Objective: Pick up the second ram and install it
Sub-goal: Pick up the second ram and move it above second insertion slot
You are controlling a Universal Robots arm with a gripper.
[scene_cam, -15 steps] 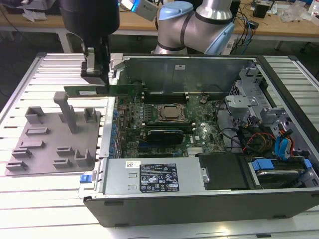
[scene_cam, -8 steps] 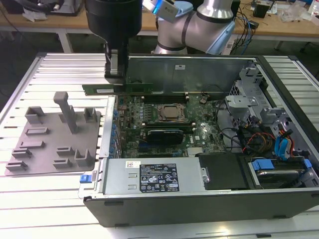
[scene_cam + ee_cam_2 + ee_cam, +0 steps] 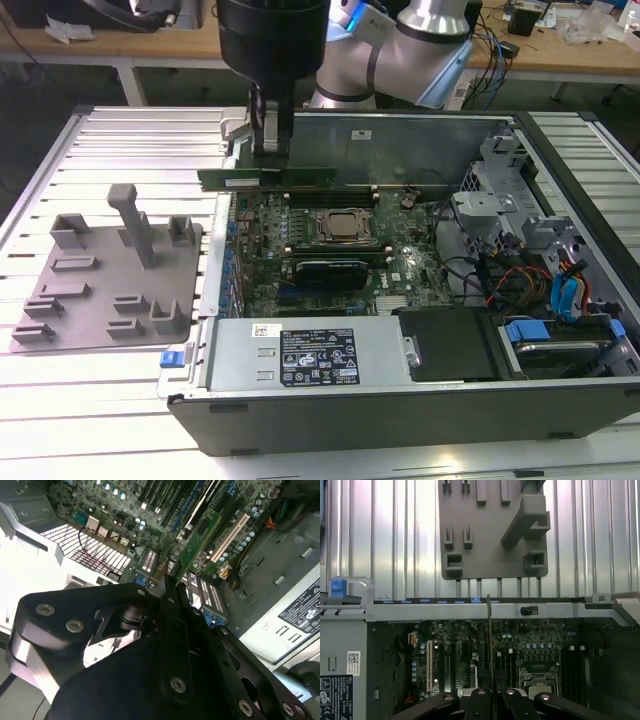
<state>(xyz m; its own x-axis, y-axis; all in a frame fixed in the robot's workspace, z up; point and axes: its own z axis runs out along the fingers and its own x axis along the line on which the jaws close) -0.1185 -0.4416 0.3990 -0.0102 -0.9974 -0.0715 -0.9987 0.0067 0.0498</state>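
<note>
the gripper [image 3: 268, 150] has its fingers pinched on the upper long edge of the second ram [image 3: 305, 178], which hangs level and on edge below them, its green board reaching out past both sides of the fingertips. the stick is held in the air above the motherboard [image 3: 400, 265] inside the open computer case [image 3: 400, 410], well apart from the grey tray [image 3: 100, 288] on the exterior view's left.

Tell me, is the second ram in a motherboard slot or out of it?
Out. The end effector holds the second ram in the air above the motherboard, not seated.
</note>
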